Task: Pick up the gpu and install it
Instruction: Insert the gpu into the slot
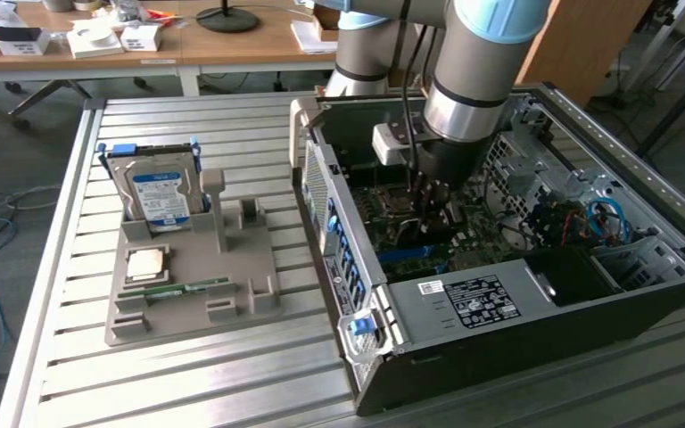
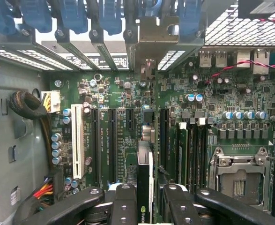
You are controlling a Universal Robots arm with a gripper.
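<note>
One gripper [image 2: 146, 190] is clamped on one gpu [image 2: 144, 164] (held edge-on) over the motherboard [image 2: 128, 98]. The card's long axis runs parallel to the single white slot [image 2: 77, 140], pointing toward the case's rear slot covers [image 2: 81, 54].

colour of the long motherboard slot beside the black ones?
The slot is white; clearest in the wrist view.
</note>
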